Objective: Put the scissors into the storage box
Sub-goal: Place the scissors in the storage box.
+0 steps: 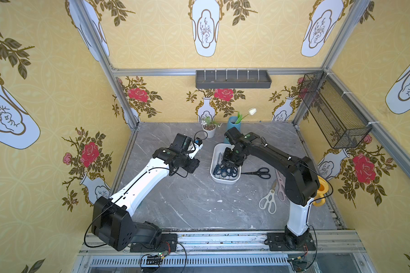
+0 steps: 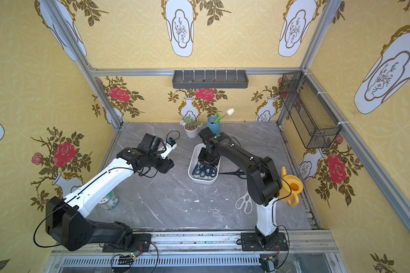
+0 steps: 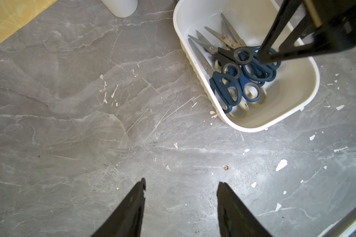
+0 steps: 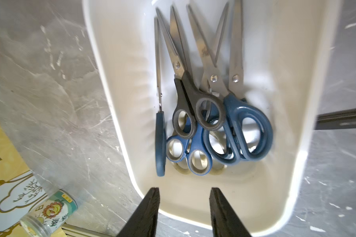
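Right claw (image 4: pixel 185 189): spread, nothing between the fingers. I had it hanging over the handle end of the box (image 4: pixel 119 67).
Box contents: scissors pile (image 4: pixel 232 115) lay flat, blades pointing away from the claw, handles overlapping. Handles were mostly blue. One black-handled pair (image 4: pixel 186 92) sat on top, and one blue pair (image 4: pixel 160 143) stood on edge by the wall. Cream loops showed underneath.
Box (image 1: pixel 225 182): sat mid-table in both top views, with the right arm reaching over it.
Left claw (image 3: pixel 181 182): also spread and empty, over bare table (image 3: pixel 70 123), apart from the box on its right side.
Loose black pair (image 1: pixel 258 172): lay on the table just beside the box, tip toward it. I couldn't tell if it touched.
Cream shears (image 1: pixel 267 199): lay on the table near the right arm's base.
Pink shears (image 1: pixel 280 186): lay next to the cream ones, partly hidden behind the arm.
Back edge: plant pot (image 1: pixel 209 132) and blue vase (image 1: pixel 232 125) stood behind the box.
Right edge: yellow watering can (image 2: pixel 291 189).
Left side: jar (image 2: pixel 109 201) sat under the left arm.
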